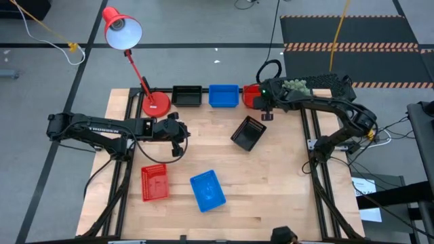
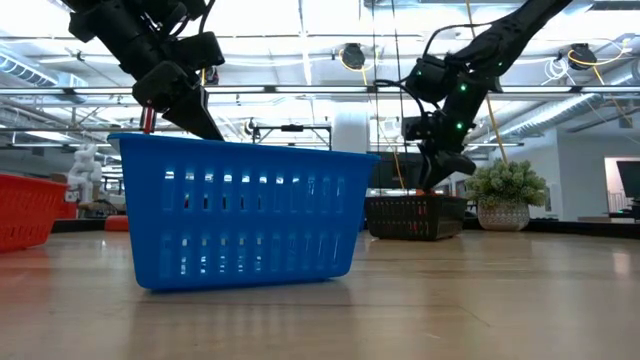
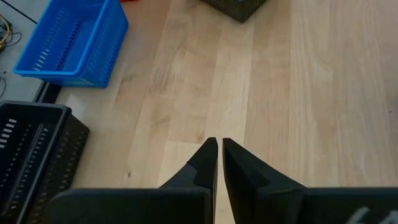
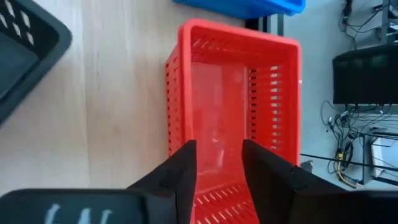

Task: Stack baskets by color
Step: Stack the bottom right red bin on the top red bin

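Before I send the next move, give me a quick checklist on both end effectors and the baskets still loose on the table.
1. Right end effector open over the red basket at the back edge: ok, fingers apart, nothing held.
2. That red basket sits in the back row beside the blue one: ok.
3. Left end effector shut and empty: ok, mostly bare wood ahead of it.
4. Loose baskets stacked by color: not ok; the tilted black basket, front red basket and front blue basket lie apart.
5. Whether the back-row red basket already holds another: it does not.
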### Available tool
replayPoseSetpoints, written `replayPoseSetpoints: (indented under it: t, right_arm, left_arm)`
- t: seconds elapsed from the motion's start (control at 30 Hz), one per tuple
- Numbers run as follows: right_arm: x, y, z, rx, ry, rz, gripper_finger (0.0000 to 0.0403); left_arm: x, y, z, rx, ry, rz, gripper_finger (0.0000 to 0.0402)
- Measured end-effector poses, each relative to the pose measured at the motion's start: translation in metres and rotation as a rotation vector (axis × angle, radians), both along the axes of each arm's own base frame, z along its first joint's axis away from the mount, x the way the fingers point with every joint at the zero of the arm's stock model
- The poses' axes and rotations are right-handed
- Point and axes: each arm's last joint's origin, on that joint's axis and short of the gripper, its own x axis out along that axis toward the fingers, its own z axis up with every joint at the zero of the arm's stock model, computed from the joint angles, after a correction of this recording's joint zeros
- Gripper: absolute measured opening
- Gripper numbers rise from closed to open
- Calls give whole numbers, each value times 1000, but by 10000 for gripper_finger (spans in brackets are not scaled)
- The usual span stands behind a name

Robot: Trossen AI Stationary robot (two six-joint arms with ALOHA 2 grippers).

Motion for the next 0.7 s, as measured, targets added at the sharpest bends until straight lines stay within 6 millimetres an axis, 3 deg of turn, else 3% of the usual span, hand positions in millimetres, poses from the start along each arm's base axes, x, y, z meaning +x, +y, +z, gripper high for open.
replayPoseSetpoints:
  t: [0.4,0.7]
  right_arm:
    - [9,9,1,74,-81,100,118]
    - [22,2,-10,98,-161,163,13]
  left_arm:
    - [0,0,0,0,0,0,28]
    - [1,0,0,4,-8,-4,28]
